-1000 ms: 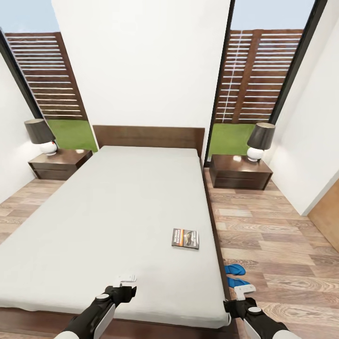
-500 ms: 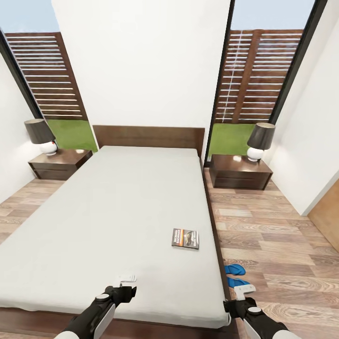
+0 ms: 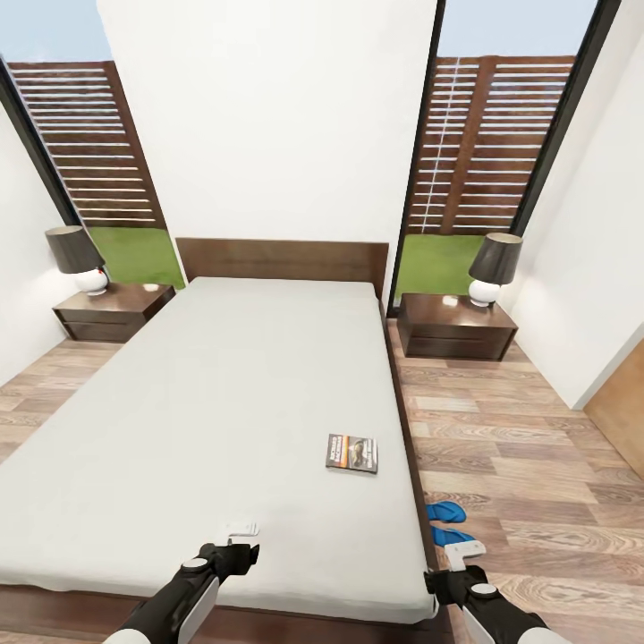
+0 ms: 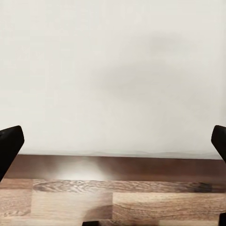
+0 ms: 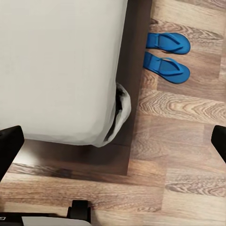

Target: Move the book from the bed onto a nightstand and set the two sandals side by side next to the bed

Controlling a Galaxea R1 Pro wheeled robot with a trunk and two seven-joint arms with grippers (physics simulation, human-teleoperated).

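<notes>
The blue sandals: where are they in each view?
Head view: the sandals lie on the floor beside the bed's right edge, lower right.
Right wrist view: both sandals side by side at upper right.
Left wrist view: not in it.
Shared landmark: the bed, its mattress corner beside them.

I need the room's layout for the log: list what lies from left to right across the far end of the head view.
Left lamp → left nightstand → bed headboard → right nightstand → right lamp.
</notes>
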